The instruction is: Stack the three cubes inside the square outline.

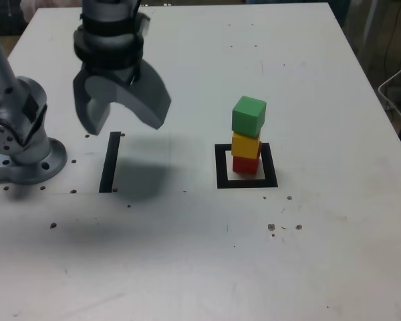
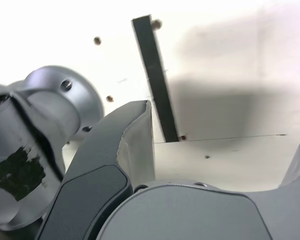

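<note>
**Ana:** Three cubes are up in one column, so the stacking looks finished. Going from the biggest thing down: the white table (image 1: 321, 254) fills the exterior view, and the arm's base (image 1: 27, 150) sits at nine o'clock on it.

**Ben:** And the gripper (image 1: 120, 110)?

**Ana:** At about eleven o'clock from the table's middle, hanging above the surface with its jaws spread wide and nothing between them. The wrist view agrees: one dark finger (image 2: 125, 145), bare table beyond it, no block. Just under the gripper lies the black tape strip (image 1: 109, 162), which is not the target.

**Ben:** Where does the stack stand?

**Ana:** At three o'clock from the gripper, well apart from it. The square outline (image 1: 246, 183) holds the red cube (image 1: 244, 164) on its white centre, the yellow cube (image 1: 246, 144) rests on that, and the green cube (image 1: 248, 116) tops it.

**Ben:** What could still go wrong?

**Ana:** The green cube sits twisted against the yellow one, with a corner jutting out, so the column seems lightly balanced. A knock to the table, or the arm swinging back toward three o'clock at cube height, could likely topple it. The red cube sits near the middle of the square, but a nudge might still push it onto the tape.
</note>
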Controlling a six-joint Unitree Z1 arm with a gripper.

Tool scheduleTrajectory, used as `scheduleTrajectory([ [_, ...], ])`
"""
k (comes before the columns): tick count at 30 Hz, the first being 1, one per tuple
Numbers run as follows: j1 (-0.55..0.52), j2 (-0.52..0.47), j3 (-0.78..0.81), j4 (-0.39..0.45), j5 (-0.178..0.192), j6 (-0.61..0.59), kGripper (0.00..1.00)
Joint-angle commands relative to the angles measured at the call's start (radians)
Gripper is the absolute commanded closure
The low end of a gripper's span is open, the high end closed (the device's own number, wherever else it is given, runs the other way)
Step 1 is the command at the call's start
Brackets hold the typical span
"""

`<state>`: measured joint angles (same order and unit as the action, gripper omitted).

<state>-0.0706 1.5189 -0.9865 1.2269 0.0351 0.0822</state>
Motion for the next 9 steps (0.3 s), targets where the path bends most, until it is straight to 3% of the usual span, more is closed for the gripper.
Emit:
scheduleTrajectory([
  [1, -0.01, 0.006, 0.023, -0.006, -0.014, -0.031, 0.01],
  [9, -0.015, 0.003, 0.085, -0.025, -0.043, -0.103, 0.01],
])
